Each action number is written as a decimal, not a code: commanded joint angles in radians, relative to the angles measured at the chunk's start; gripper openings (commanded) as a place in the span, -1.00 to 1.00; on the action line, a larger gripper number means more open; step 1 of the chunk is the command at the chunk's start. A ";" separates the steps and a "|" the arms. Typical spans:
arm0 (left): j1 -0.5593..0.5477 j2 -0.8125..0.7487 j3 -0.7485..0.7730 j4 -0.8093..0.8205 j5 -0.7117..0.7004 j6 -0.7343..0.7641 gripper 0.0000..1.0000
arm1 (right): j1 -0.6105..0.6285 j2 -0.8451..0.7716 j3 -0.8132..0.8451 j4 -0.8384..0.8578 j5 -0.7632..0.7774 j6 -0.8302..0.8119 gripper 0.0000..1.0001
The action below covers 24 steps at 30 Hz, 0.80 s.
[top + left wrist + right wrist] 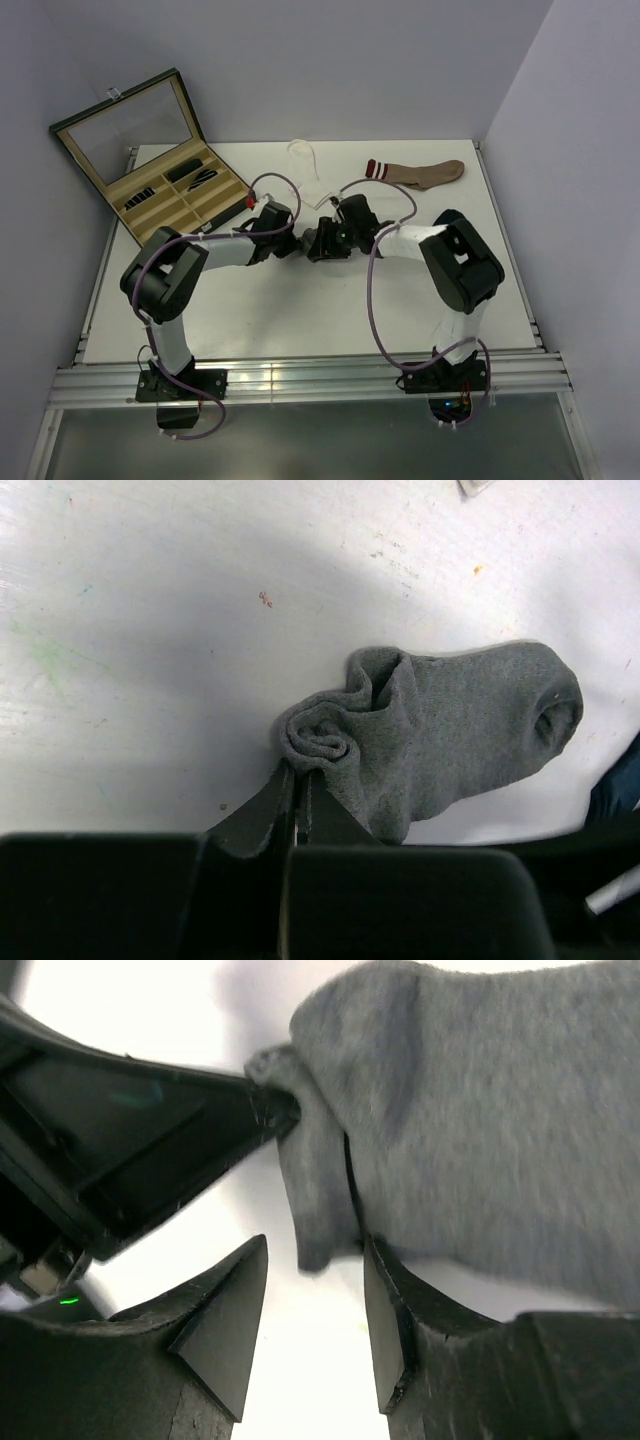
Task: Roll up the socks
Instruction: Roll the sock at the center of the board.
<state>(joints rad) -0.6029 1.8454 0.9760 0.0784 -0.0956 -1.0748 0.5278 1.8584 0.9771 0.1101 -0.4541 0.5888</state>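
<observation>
Sock [470, 730] of dark grey sits pinched in the left fingers [298, 805]; right fingers [385, 1300] stand apart.

- grey sock [450, 730]: soft knit cloth, matt, slightly fuzzy.
- table [150, 630]: smooth white top, faint sheen, scuffed and stained.
- my left claw [298, 785]: matt black plastic, edges scratched.
- my right claw [315, 1250]: same plastic, faintly grainy.
- case [125, 135]: glossy clear lid, cream lining.
</observation>
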 commanded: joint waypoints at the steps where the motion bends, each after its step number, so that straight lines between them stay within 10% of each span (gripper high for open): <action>1: -0.014 0.018 0.018 -0.137 -0.053 0.044 -0.99 | 0.047 -0.119 0.006 -0.128 0.274 -0.150 0.02; 24: -0.021 0.001 0.061 -0.210 -0.055 0.055 -0.99 | 0.284 -0.105 -0.057 0.126 0.551 -0.492 -0.12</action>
<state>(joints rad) -0.6186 1.8450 1.0275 -0.0364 -0.1291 -1.0584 0.7990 1.7195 0.8989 0.1886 0.0612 0.1513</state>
